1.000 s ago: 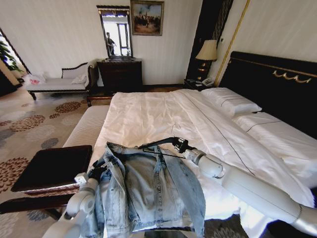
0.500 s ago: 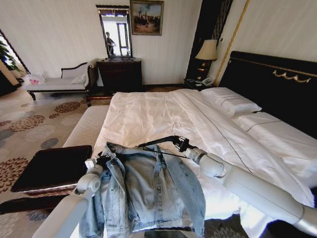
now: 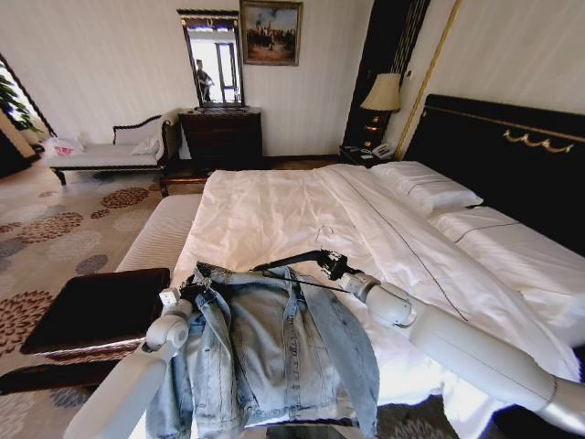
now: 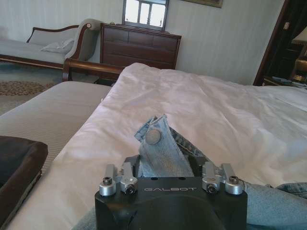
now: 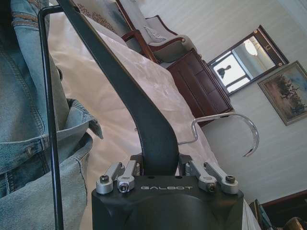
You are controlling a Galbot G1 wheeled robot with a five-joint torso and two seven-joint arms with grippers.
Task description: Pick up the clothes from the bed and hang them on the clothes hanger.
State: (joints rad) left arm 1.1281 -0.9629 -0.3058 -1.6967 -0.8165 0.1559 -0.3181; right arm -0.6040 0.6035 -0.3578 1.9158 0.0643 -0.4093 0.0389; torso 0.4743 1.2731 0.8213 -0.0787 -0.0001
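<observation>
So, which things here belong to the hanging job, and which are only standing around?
Job: denim jacket, black hanger, bed, left gripper closing on the jacket, right gripper shut on the hanger.

Standing around: table lamp, dresser, chaise lounge, painting.

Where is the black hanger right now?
The hanger is in the right gripper, held over the collar end of the denim jacket, which lies at the near end of the bed. The left gripper is closing on the jacket's edge.
</observation>
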